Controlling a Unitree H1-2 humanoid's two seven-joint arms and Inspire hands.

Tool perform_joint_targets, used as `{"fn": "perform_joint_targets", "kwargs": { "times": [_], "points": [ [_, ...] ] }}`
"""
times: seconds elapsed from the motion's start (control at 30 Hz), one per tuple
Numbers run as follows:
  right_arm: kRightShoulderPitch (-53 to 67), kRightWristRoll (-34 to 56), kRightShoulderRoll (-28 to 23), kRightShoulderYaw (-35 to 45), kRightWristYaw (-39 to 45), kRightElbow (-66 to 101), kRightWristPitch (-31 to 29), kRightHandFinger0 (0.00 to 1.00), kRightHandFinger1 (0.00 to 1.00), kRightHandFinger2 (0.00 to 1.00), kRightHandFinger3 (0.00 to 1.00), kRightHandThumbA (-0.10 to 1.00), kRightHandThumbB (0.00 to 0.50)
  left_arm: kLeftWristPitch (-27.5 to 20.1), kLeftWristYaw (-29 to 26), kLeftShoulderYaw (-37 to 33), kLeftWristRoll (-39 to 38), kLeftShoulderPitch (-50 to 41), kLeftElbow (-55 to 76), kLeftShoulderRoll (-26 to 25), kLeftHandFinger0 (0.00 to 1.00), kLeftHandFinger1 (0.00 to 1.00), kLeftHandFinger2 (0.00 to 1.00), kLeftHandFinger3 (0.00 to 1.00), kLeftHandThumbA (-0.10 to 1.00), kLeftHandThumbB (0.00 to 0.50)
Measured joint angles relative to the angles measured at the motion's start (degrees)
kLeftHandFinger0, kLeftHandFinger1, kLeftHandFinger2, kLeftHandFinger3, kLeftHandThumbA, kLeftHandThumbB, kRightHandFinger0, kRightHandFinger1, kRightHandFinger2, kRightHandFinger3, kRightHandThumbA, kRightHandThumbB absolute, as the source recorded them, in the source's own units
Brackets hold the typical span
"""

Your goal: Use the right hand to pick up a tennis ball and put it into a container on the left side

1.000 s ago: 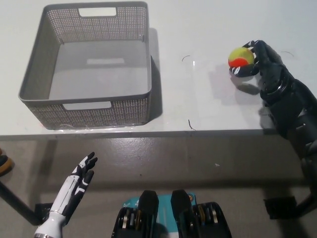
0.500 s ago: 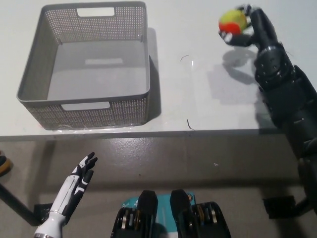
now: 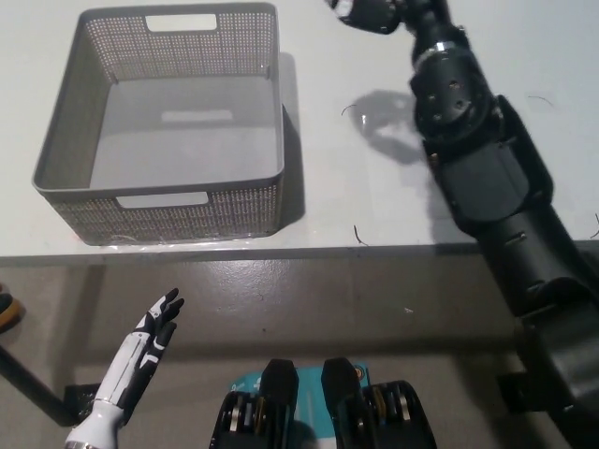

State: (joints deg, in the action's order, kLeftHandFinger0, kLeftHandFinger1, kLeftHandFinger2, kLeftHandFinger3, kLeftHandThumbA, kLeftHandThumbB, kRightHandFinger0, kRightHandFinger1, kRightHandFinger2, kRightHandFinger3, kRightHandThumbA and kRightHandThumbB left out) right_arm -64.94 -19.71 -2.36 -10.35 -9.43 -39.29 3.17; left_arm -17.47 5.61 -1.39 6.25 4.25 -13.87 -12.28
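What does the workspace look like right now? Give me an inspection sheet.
Surface: white table, a few thin dark marks on it.
Job's things: grey mesh basket at table left, nothing inside; tennis ball not visible.
Clutter: nothing seen.
Hands: black right hand raised at the top edge, right of the basket, mostly cut off, grasp cannot be told; white left hand rests low, below the table edge, fingers apart, holding nothing.
Cables: nothing seen.
Surroundings: grey floor in front of the table; a dark stand leg at lower left.
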Motion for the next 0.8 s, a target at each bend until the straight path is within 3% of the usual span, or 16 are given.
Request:
{"fn": "perform_joint_targets", "kwargs": {
  "times": [0.13, 0.2, 0.27, 0.4, 0.43, 0.5, 0.53, 0.57, 0.7, 0.8],
  "points": [
    [0.0, -0.27, 2.8, -2.23, 0.43, 0.01, 0.53, 0.0, 0.13, 0.39, 0.32, 0.62, 0.0, -0.01, 0.01, -0.03, -0.1, -0.23, -0.16, 0.05, 1.0, 1.0, 1.0, 1.0, 0.96, 0.278],
    [-0.02, -0.54, 4.31, -3.24, 0.58, -0.3, 0.69, 0.0, 0.17, 0.47, 0.43, 0.67, 0.0, -0.06, 0.02, -0.1, -0.11, -0.23, -0.44, 0.04, 1.0, 1.0, 1.0, 1.0, 0.97, 0.282],
    [-0.29, -1.09, 6.3, -4.5, 0.75, -1.62, 0.85, 0.0, 0.23, 0.56, 0.57, 0.63, 0.0, -0.14, 0.02, -0.21, -0.1, -0.23, -0.78, 0.05, 1.0, 1.0, 1.0, 1.0, 0.96, 0.293],
    [-1.9, -1.45, 9.35, -5.85, 0.87, -6.69, 0.81, 0.0, 0.22, 0.55, 0.61, 0.58, 0.0, -0.19, 0.04, -0.39, -0.1, -0.25, -1.14, 0.02, 1.0, 1.0, 1.0, 1.0, 0.94, 0.293],
    [-2.68, -1.56, 10.13, -6.08, 0.82, -8.92, 0.62, 0.0, 0.22, 0.56, 0.73, 0.57, 0.0, -0.2, 0.04, -0.47, -0.1, -0.25, -1.21, 0.03, 1.0, 1.0, 1.0, 1.0, 0.94, 0.292],
    [-4.18, -1.76, 11.09, -6.47, 0.63, -13.02, -0.15, 0.0, 0.2, 0.53, 0.49, 0.59, 0.0, -0.22, 0.04, -0.54, -0.09, -0.26, -1.37, 0.03, 1.0, 1.0, 1.0, 1.0, 0.93, 0.298],
    [-5.25, -1.91, 11.76, -6.73, 0.46, -15.73, -0.56, 0.0, 0.23, 0.56, 0.4, 0.61, 0.0, -0.22, 0.04, -0.61, -0.09, -0.25, -1.44, 0.03, 1.0, 1.0, 1.0, 1.0, 0.93, 0.3],
    [-5.96, -2.04, 12.23, -6.85, 0.38, -17.97, -0.87, 0.0, 0.26, 0.59, 0.38, 0.61, 0.0, -0.22, 0.04, -0.65, -0.09, -0.25, -1.48, 0.03, 1.0, 1.0, 1.0, 1.0, 0.93, 0.302],
    [-8.29, -2.33, 13.84, -7.35, -0.13, -24.51, -2.17, 0.0, 0.27, 0.61, 0.63, 0.59, 0.0, -0.22, 0.05, -0.77, -0.11, -0.22, -1.47, 0.02, 1.0, 1.0, 1.0, 1.0, 0.92, 0.299],
    [-9.51, -2.45, 14.66, -7.82, -0.46, -27.97, -3.04, 0.0, 0.29, 0.62, 0.67, 0.6, 0.0, -0.22, 0.08, -0.94, -0.1, -0.21, -1.46, 0.03, 1.0, 1.0, 1.0, 1.0, 0.91, 0.305]
  ]
}}
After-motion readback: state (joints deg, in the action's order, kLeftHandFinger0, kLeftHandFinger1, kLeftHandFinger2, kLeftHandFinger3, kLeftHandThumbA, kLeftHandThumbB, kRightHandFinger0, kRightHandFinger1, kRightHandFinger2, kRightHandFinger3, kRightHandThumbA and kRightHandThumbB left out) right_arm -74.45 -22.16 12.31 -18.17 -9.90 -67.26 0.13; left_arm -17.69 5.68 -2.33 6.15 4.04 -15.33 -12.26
